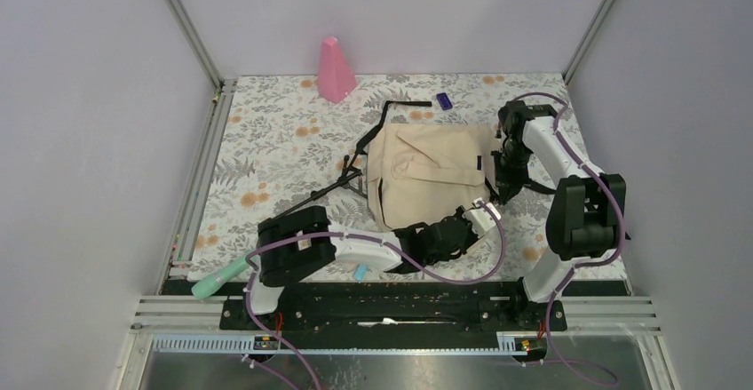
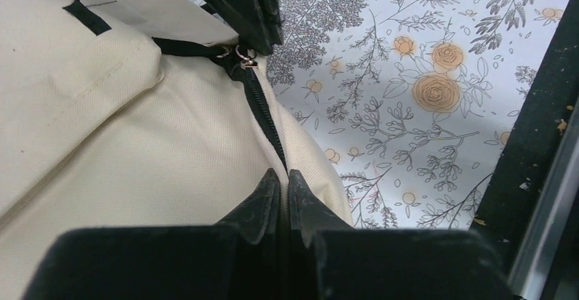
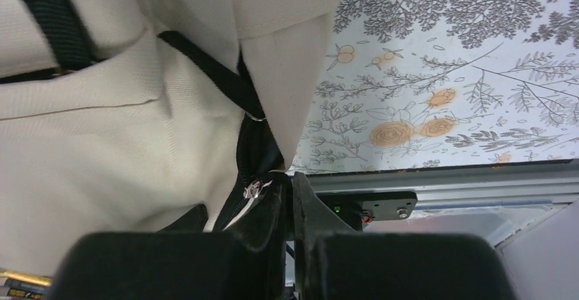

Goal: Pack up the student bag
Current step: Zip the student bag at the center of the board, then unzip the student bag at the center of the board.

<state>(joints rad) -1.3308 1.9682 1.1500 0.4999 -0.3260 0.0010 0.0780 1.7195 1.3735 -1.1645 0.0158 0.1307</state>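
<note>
Left claw (image 2: 284, 178) is sitting clenched, its fingers pressed together on the cream fabric of the student bag (image 1: 426, 172) at the near end of the black zipper (image 2: 263, 112). The right claw (image 3: 288, 182) is likewise clenched and appears to be pinching the small metal zipper pull (image 3: 254, 190), though the tab is partly hidden by a finger. The bag is lying flat on the floral table (image 1: 266, 141), right of centre, with its black straps (image 1: 355, 163) trailing off to the left. Both claws are working at its right-hand edge, close to one another. The stretch of zipper running between them is showing shut. In my judgement the zipper step is in hand, with the left claw bracing the fabric while the right claw is managing the pull; whether the run is being opened or closed cannot be told. The bag's contents are not showing. A teal item (image 1: 217, 279) is lying at the near left edge, a small purple item (image 1: 444, 100) is lying beyond the bag, and a pink cone (image 1: 336, 70) is standing at the far side, all outside it. The next move is calling for the right claw to draw the pull straight along the track while the left claw is holding the cloth taut, so that the slider is not snagging on loose fabric or slipping from the pinch
</note>
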